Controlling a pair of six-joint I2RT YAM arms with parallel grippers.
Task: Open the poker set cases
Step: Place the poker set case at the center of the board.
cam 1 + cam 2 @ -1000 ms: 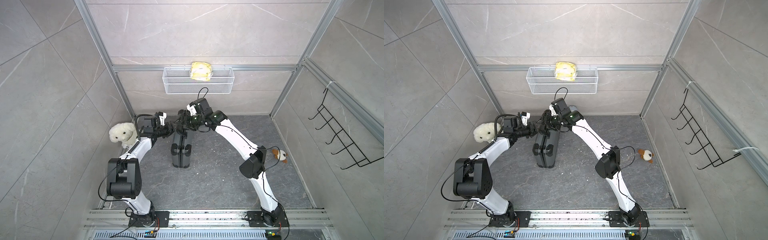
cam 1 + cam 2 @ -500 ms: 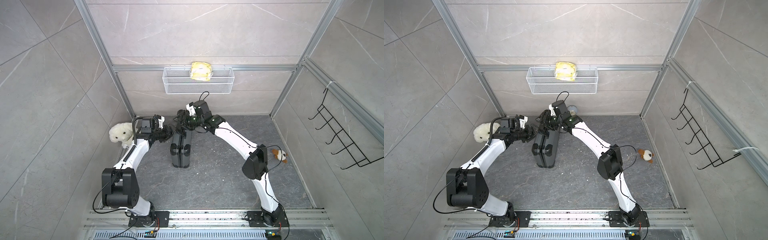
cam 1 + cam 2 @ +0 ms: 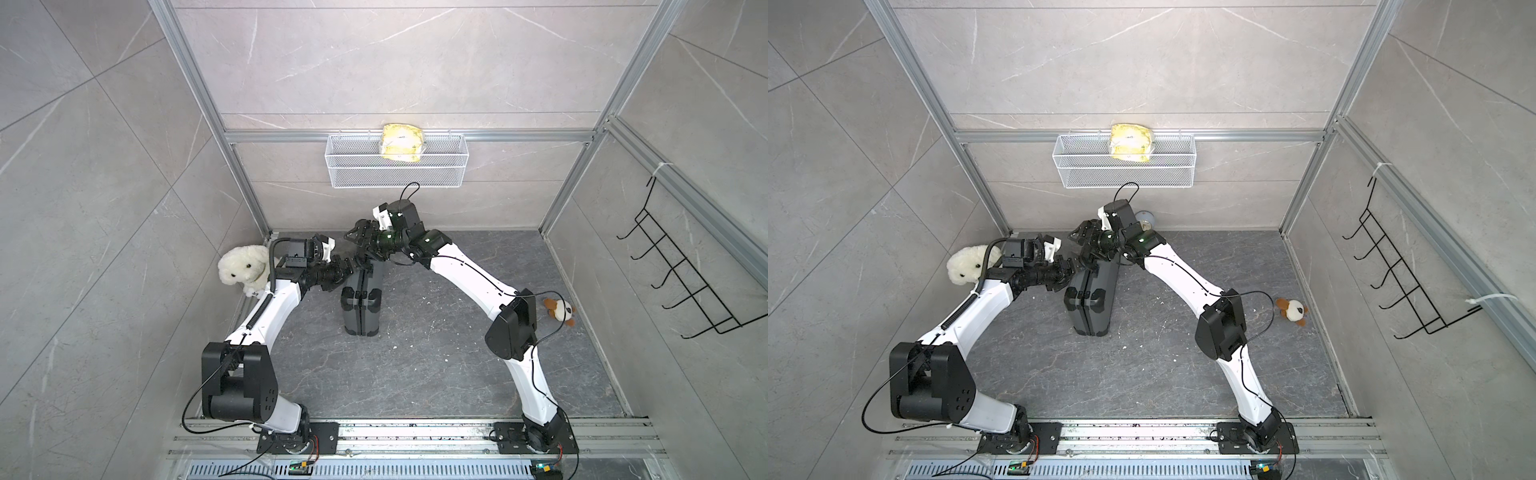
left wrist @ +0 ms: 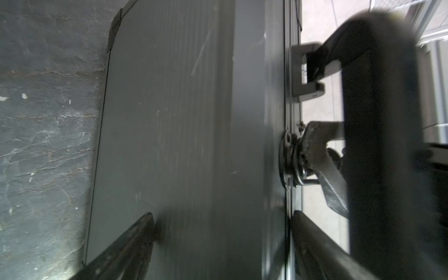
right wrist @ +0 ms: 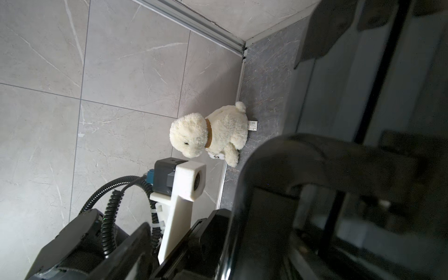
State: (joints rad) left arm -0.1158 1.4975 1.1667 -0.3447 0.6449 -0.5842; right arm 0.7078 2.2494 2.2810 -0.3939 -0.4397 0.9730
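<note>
Poker case (image 3: 360,303) upright and shut, left gripper (image 3: 348,267) newly spread open beside it, right gripper (image 3: 355,240) open above

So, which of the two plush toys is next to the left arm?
The big white plush animal, sitting against the wall beside the left arm. The small brown-and-white plush toy lies beyond the right arm.

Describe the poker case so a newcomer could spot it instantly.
Find the white wire basket on the back wall and drop down to the dark stone floor. There the poker case stands on edge, closed. It is the only hard, dark grey ribbed box; its neighbours, a white plush dog and a small brown-and-white plush, are soft toys.
</note>
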